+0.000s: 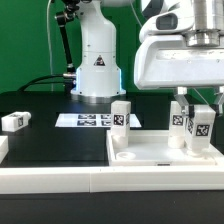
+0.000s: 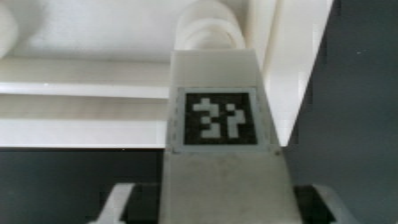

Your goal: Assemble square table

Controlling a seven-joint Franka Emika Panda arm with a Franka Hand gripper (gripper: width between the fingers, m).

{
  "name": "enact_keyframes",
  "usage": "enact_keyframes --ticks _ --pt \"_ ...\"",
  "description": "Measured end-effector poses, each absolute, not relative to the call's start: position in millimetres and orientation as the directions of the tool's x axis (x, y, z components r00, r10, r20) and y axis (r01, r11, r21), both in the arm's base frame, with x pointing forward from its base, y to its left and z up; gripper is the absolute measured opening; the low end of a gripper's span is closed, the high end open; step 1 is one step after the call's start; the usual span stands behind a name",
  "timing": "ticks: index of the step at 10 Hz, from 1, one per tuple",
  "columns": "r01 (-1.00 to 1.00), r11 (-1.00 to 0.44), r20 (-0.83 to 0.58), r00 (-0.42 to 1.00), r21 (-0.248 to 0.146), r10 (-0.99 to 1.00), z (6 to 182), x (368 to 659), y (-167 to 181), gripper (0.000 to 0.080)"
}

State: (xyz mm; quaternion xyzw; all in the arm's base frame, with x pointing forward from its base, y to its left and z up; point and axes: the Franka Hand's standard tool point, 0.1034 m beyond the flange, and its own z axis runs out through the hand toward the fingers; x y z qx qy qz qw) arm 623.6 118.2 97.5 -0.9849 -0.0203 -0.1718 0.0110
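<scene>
Wrist view: gripper (image 2: 217, 205) is closed narrow on a tagged leg (image 2: 219, 115), held upright over the square top (image 2: 80, 95), which sits at the exterior view's right. You risk clipping the second leg (image 1: 180, 114) just beside it. Any tilt in the grip would likely seat the held leg crooked. Black matte table (image 1: 50, 138), then the marker board (image 1: 88, 120), with the arm base (image 1: 97, 65) and green curtain (image 1: 25, 40) behind.

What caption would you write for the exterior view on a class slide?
End effector holds a tagged white leg over the square table top; another leg lies apart on the black table.
</scene>
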Motion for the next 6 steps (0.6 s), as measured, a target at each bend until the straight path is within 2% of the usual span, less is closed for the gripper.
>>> enact_keyframes --ticks 6 --pt "0.05 -0.999 0.384 0.922 -0.014 0.041 91.3 622.4 119.1 0.0291"
